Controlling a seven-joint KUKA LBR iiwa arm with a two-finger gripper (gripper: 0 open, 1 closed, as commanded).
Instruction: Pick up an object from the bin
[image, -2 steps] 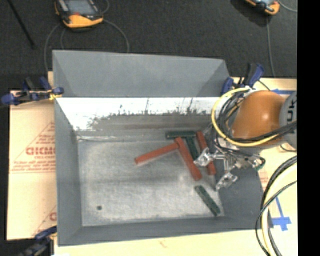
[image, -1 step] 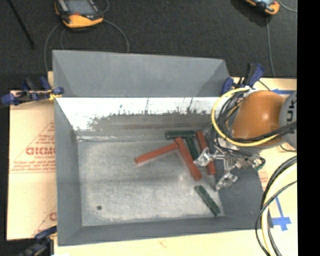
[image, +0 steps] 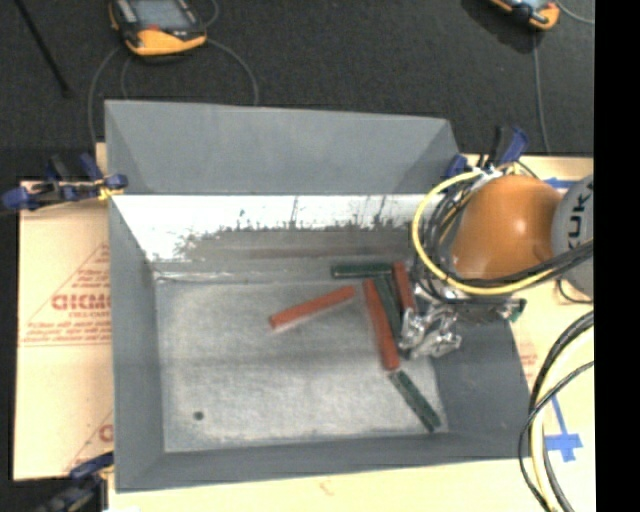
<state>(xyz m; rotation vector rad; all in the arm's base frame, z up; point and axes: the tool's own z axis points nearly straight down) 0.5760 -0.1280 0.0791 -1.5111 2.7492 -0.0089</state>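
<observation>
Six sticks: lying in the bin (image: 133, 340), five of them crowding toward its right wall.
View, claw: the gripper (image: 430, 335) is hanging low beside the right wall, under the orange cover (image: 500, 228); I cannot tell whether it is released or clenched.
View, nearest things: the long red stick (image: 381, 325) is lying just left of the gripper, seemingly touching it. The short red stick (image: 403, 288) is running alongside toward the back wall. The back green stick (image: 362, 269) is sitting across their far ends. The front green stick (image: 418, 400) is pointing at the right front corner, just below the gripper.
View, farther off: the lone red stick (image: 312, 307) is lying slantwise mid-floor, well apart.
Task's thing: judging by nearness, probably the long red stick; no stick is visibly being carried.
Risk, crowding: the two red sticks are lying so close that a closing claw is likely catching both, or nudging one aside.
Risk, wall: the gripper is working near the sloping right wall, so scraping it is looking possible.
Risk, slip: a thin stick pinched near its end is probably tilting and sliding out during a lift.
</observation>
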